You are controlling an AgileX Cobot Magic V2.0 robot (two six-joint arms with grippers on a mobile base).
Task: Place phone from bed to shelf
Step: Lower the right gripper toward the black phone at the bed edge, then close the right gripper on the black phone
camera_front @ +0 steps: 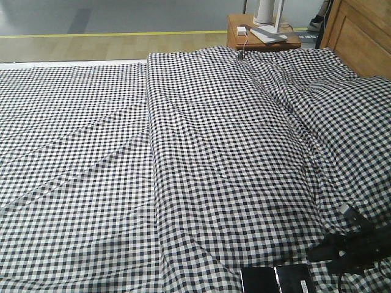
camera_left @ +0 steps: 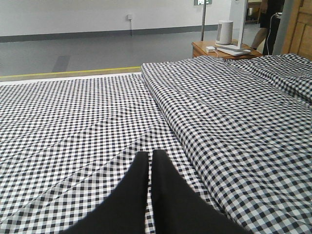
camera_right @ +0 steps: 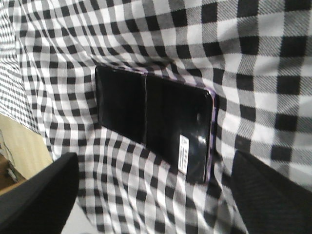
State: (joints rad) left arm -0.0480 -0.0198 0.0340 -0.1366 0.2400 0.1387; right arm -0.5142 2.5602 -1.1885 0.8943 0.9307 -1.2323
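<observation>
The phone [camera_right: 161, 122] is a glossy black slab with a small white sticker, lying flat on the checked bed [camera_right: 243, 58]. In the front view the phone [camera_front: 276, 279] sits at the bed's [camera_front: 183, 152] near edge. My right gripper [camera_right: 153, 204] is open just short of the phone's sticker end, one black finger [camera_right: 39, 195] to the left and the other to the right, holding nothing. In the front view the right gripper [camera_front: 342, 247] is right of the phone. My left gripper [camera_left: 150, 157] hovers shut and empty over the cloth. The shelf is out of view.
A long raised fold [camera_front: 153, 122] runs down the bedcloth. The brown headboard [camera_front: 366, 30] stands at the far right. An orange-brown bedside table [camera_front: 263, 38] beside it carries a white appliance [camera_left: 224, 32] and a cable. Beyond the bed lies grey floor with a yellow line [camera_front: 110, 34].
</observation>
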